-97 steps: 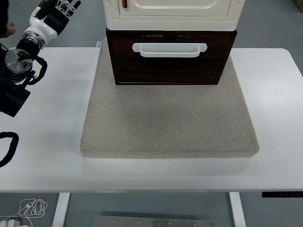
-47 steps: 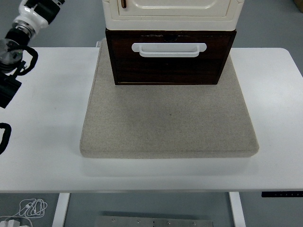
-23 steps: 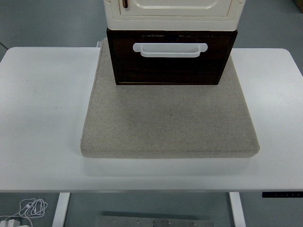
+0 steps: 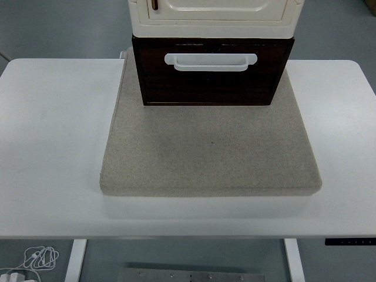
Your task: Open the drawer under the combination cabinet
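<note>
Drawer [image 4: 211, 79]: dark, white handle [image 4: 210, 61], under the cream cabinet [image 4: 214, 16] (on a beige mat [image 4: 208, 153]).
Hands: neither visible, state unknowable.

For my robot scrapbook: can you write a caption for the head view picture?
Dark drawer with white handle, under a cream cabinet, on a grey mat; no hands.

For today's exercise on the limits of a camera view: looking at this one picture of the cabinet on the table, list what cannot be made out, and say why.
- Upper part of the cream cabinet: cut off by the head view's top edge.
- Inside of the dark drawer: hidden behind its front panel and white handle.
- Both robot hands: out of the frame.
- Cable bundle below the table: too small to identify, partly cut by the bottom edge.
</note>
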You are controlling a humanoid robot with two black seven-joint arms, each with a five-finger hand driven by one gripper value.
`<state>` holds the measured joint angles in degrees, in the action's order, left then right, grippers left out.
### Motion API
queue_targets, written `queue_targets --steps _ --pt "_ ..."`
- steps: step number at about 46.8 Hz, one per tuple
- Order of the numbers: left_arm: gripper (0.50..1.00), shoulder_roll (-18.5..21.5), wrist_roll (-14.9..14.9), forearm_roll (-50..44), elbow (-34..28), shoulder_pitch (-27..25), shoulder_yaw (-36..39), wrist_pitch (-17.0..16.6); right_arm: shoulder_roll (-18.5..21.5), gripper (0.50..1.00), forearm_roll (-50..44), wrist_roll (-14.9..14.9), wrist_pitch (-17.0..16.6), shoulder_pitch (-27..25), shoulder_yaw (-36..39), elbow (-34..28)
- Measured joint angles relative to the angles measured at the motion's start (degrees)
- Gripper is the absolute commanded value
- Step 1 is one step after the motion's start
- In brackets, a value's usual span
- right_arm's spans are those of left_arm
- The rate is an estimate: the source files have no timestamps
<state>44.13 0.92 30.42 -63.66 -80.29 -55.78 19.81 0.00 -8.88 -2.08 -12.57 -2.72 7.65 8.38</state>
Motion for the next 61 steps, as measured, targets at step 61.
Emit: queue_targets --steps 61 --pt "1.000 -7.8 -18.8 -0.1 -18.9 -25.3 53.9 5.8 0.0 0.926 0.0 0.0 0.0 0.0 0.0 0.0"
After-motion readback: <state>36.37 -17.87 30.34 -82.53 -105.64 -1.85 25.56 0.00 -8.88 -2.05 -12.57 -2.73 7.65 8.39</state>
